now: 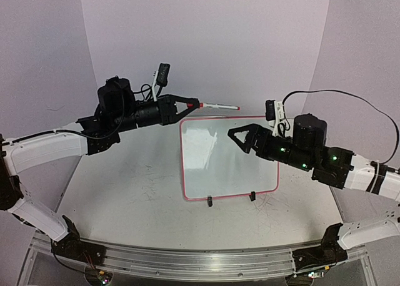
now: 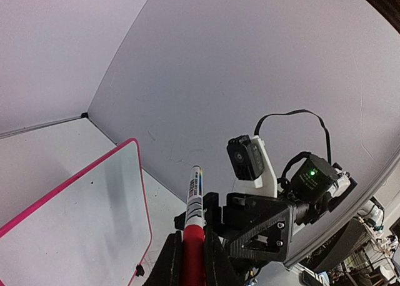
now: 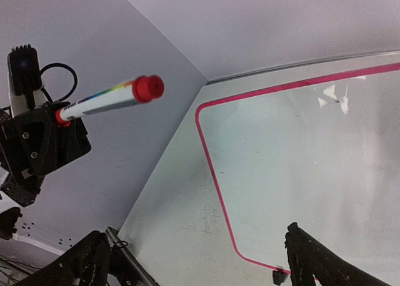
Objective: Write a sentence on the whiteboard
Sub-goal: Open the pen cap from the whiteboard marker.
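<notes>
While the whiteboard (image 1: 219, 167) sits blank, the left claw (image 1: 197, 103) grips a capped marker (image 1: 219, 105) toward the open right claw (image 1: 236, 139), seemingly for uncapping.

Soft even light, whiteboard (image 1: 212, 167) glare

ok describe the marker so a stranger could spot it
Find the pink-rimmed whiteboard mid-table. Past its far left corner, the jaws of the left arm grip the marker in mid-air. It's a slim white stick with red ends, unlike the black hardware nearby.
</notes>
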You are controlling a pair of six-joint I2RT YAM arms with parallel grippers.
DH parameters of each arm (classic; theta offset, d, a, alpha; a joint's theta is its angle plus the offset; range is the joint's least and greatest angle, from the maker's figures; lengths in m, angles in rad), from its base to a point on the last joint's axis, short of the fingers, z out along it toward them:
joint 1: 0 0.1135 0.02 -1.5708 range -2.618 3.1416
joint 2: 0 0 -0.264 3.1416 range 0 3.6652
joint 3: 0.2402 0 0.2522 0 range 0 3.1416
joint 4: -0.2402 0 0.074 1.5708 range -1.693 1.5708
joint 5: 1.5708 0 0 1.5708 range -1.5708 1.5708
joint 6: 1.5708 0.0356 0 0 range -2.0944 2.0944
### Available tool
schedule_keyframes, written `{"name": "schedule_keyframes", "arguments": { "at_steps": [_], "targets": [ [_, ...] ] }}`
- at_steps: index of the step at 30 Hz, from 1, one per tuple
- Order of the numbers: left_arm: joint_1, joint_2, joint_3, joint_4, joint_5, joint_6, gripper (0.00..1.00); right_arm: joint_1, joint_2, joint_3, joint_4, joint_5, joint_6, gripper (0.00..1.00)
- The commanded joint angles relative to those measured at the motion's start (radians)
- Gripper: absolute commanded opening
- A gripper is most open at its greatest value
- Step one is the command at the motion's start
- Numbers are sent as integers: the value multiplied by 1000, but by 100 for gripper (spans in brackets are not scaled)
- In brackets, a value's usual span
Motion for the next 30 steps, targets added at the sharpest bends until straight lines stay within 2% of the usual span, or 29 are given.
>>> {"name": "schedule_keyframes", "arguments": {
  "at_steps": [1, 9, 15, 25, 30],
  "targets": [
    [1, -33, -44, 220, -48, -81, 0, 0, 74, 59, 206, -129, 91, 98],
    [-1, -39, -116, 295, -43, -159, 0, 2, 201, 67, 463, -304, 146, 98],
    [-1, -46, -155, 314, -41, -196, 0, 2, 241, 34, 560, -309, 187, 98],
    [-1, -29, -174, 365, -35, -234, 0, 2, 251, 12, 625, -280, 188, 98],
    [-1, -12, -172, 397, -20, -247, 0, 1, 243, 0, 676, -234, 189, 95]
  ]
}}
